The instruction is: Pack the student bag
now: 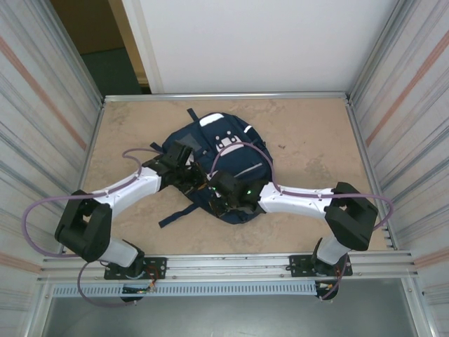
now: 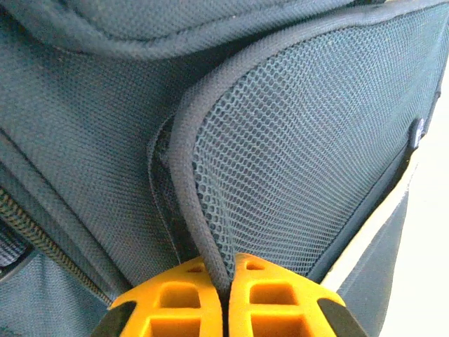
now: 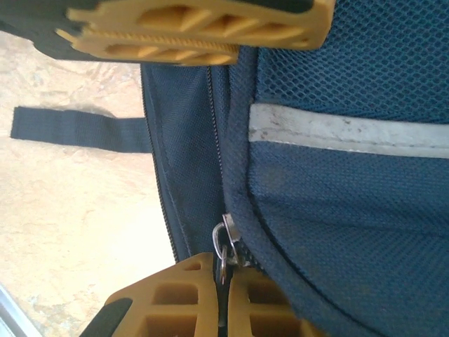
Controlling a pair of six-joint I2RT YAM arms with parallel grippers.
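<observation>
The student bag (image 1: 235, 151), navy with pale stripes, lies flat in the middle of the table. My left gripper (image 1: 186, 156) rests on its left side. In the left wrist view the left gripper (image 2: 226, 270) is shut on the dark bound edge (image 2: 189, 182) of the bag's mesh pocket (image 2: 295, 175). My right gripper (image 1: 219, 188) sits at the bag's near end. In the right wrist view the right gripper (image 3: 222, 270) is shut on the metal zipper pull (image 3: 224, 242) of a zip running beside a white stripe (image 3: 337, 133).
The sandy tabletop (image 1: 316, 140) is fenced by corrugated metal walls left and right, with a metal rail along the near edge. A loose dark strap (image 1: 175, 214) trails off the bag toward the near left. Purple cables loop over both arms.
</observation>
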